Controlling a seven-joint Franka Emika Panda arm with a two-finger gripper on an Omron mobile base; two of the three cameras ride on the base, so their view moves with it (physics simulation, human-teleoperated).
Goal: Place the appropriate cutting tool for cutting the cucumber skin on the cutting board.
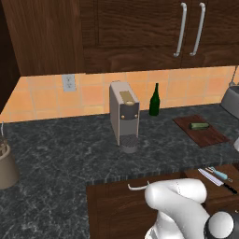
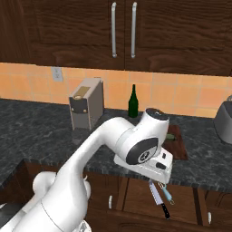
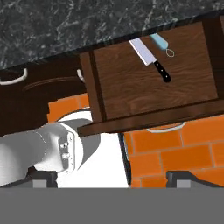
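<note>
The open wooden drawer [image 3: 153, 83] holds the cutting tool [image 3: 160, 42], a slim peeler with a teal handle, next to a longer black-handled knife [image 3: 153, 61]. The same peeler [image 1: 219, 174] [image 2: 166, 192] lies near the middle of the drawer's back. My gripper [image 3: 117, 178] hangs open above the drawer front with nothing between its fingers, well short of the peeler. On the counter at the back right, the stubby green cucumber [image 1: 199, 125] rests on the dark reddish cutting board [image 1: 207, 136] [image 2: 180, 147], which my arm partly hides in the right base view.
A grey coffee machine [image 1: 123, 112] and a tall green bottle [image 1: 154, 100] stand by the tiled wall. A beige canister [image 1: 7, 165] sits at the far left, a grey pot [image 2: 224, 120] at the far right. Orange floor tiles [image 3: 175, 148] show below the drawer.
</note>
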